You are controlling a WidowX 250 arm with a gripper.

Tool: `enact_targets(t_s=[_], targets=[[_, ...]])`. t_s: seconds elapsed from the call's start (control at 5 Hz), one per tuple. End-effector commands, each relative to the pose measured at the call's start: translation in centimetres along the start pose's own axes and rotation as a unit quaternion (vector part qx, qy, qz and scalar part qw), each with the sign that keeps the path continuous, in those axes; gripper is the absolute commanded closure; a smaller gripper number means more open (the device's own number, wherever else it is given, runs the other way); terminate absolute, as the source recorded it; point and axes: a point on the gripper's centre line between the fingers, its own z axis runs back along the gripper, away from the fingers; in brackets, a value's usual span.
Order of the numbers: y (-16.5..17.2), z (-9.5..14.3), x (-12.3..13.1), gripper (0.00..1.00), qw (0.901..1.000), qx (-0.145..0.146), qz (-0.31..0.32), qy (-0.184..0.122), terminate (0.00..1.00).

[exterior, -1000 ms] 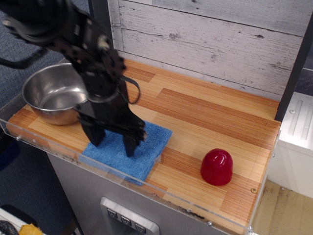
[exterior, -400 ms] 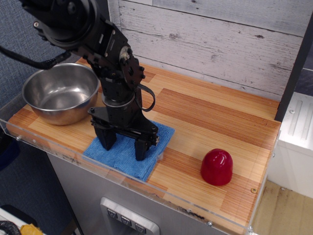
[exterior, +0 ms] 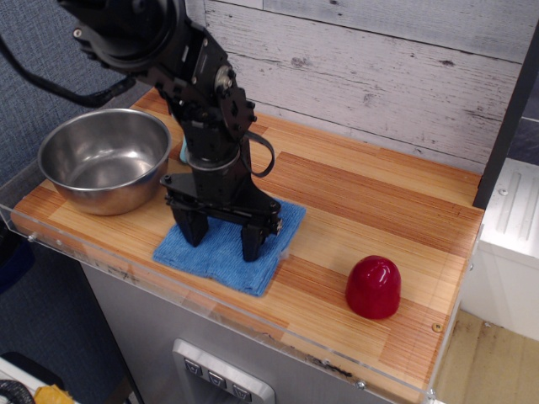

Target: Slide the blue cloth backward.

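Downward, the gripper (exterior: 223, 241) (fingers spread wide) presses the blue cloth (exterior: 226, 249), bare wood behind.

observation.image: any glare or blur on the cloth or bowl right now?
observation.image: sharp overall, no motion blur on the hand; blue cloth evenly lit and matte, with the arm's shadow under the fingers; steel bowl shows soft reflections, not blown out.
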Motion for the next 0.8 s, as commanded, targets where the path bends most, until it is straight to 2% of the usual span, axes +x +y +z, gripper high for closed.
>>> enact_targets(t_s=[0.0, 0.6], targets=[[-1.8, -0.2, 4.8, 0.0, 0.9998, -0.007, 0.018, -0.006, 0.0], [-4.0, 0.2, 11.9, 0.0, 0.9991, -0.025, 0.015, -0.032, 0.0]])
